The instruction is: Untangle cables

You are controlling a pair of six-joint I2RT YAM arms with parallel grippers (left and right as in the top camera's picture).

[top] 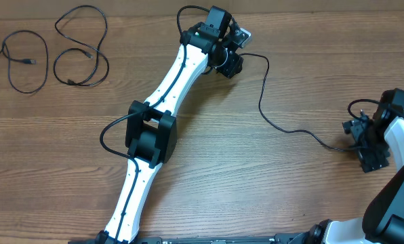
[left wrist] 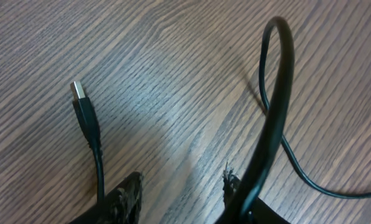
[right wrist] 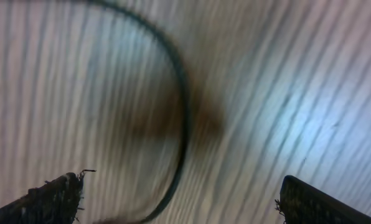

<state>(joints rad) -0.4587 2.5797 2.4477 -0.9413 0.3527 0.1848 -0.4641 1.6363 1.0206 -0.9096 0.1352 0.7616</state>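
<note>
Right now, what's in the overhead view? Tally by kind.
Thin black cables: 3
Robot arms: 2
Total: 5

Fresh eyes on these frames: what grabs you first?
A long cable snakes across the wood table from the left gripper at top centre to the open right gripper at right. Two more cables lie in separate loose loops at top left.
</note>
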